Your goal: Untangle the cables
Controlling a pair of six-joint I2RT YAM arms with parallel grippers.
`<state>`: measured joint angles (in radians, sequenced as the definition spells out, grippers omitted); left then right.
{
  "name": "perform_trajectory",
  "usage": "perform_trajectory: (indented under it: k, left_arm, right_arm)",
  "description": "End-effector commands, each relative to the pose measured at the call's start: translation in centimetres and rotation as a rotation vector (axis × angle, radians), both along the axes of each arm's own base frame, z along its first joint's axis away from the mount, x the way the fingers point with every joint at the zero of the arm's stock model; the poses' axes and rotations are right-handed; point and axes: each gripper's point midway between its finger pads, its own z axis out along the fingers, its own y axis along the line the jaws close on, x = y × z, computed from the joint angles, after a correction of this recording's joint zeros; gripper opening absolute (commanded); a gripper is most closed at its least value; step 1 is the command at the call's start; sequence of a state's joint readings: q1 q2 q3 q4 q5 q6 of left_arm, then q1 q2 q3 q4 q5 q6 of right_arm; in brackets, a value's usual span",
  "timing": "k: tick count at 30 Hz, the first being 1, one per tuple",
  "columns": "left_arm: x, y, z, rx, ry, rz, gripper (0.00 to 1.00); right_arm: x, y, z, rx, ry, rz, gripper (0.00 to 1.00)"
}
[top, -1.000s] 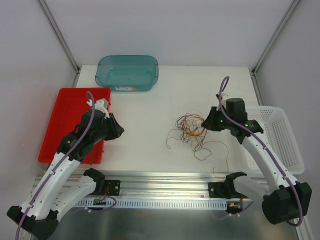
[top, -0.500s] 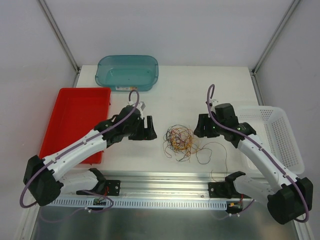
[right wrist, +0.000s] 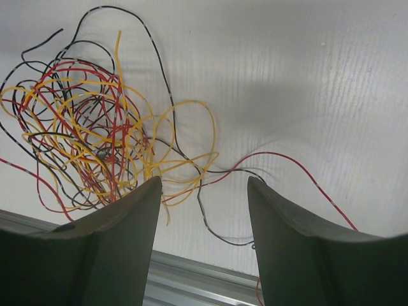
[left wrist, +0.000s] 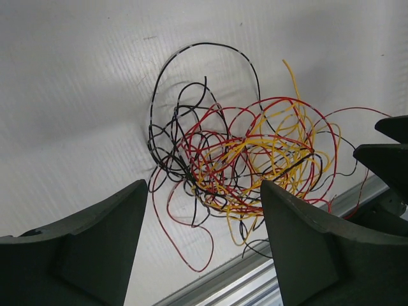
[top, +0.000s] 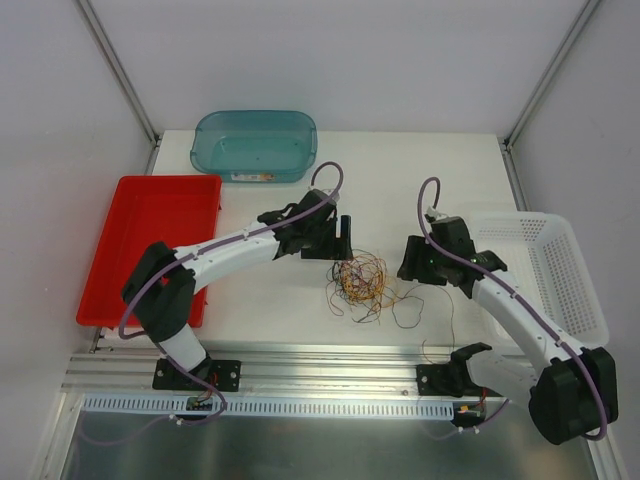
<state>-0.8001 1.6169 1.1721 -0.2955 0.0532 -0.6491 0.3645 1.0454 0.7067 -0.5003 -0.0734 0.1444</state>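
Observation:
The cables (top: pixel 362 283) lie as one loose tangle of thin red, yellow and black wires on the white table, with stray ends trailing toward the front rail. My left gripper (top: pixel 340 240) hovers just behind and left of the tangle, jaws open and empty. In the left wrist view the cables (left wrist: pixel 242 159) sit beyond the open left gripper (left wrist: pixel 203 188). My right gripper (top: pixel 406 264) stands open and empty just right of the tangle. Through the right wrist view, the cables (right wrist: pixel 95 140) spread to the left of the right gripper (right wrist: pixel 204 185), and single red and black strands pass under it.
A red tray (top: pixel 140 240) lies at the left. A teal bin (top: pixel 255 145) stands at the back. A white basket (top: pixel 560 270) sits at the right edge. An aluminium rail (top: pixel 320 370) runs along the table's front edge, close to the wire ends.
The left arm swung right from over the red tray to the tangle. Both grippers opened. The right gripper let go of the wires, and the tangle now lies slightly nearer and further left.

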Motion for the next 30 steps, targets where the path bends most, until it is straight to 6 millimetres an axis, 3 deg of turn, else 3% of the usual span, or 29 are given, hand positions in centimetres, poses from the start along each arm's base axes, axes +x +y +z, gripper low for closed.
perform_trajectory:
  k: [1,8,11,14,19,23,30]
  left_arm:
    - [0.3,-2.3,0.6,-0.029,-0.015,-0.052,0.72]
    - [0.2,-3.4,-2.0,0.009,0.032,-0.077,0.66]
    - [0.2,-3.1,-3.4,0.038,0.051,-0.069,0.59]
    - [0.0,-2.9,-4.4,0.057,0.069,-0.068,0.45]
    - [-0.4,-2.5,-5.2,0.073,0.084,-0.064,0.19]
    - [-0.6,-2.2,-5.5,0.081,0.088,-0.068,0.10]
    - [-0.7,-1.7,-5.7,0.095,0.081,-0.067,0.06]
  right_arm:
    - [1.1,0.6,-0.2,0.030,-0.011,-0.045,0.60]
    - [0.2,0.2,-3.4,-0.033,0.051,-0.008,0.60]
    - [0.2,0.4,-4.2,-0.033,0.066,0.009,0.59]
    - [0.4,1.0,-4.7,-0.025,0.081,0.033,0.59]
    - [1.0,1.7,-5.0,-0.024,0.062,0.053,0.59]
    - [2.3,2.0,-4.7,-0.026,0.023,0.058,0.58]
    - [3.9,2.7,-4.4,-0.003,-0.012,0.055,0.51]
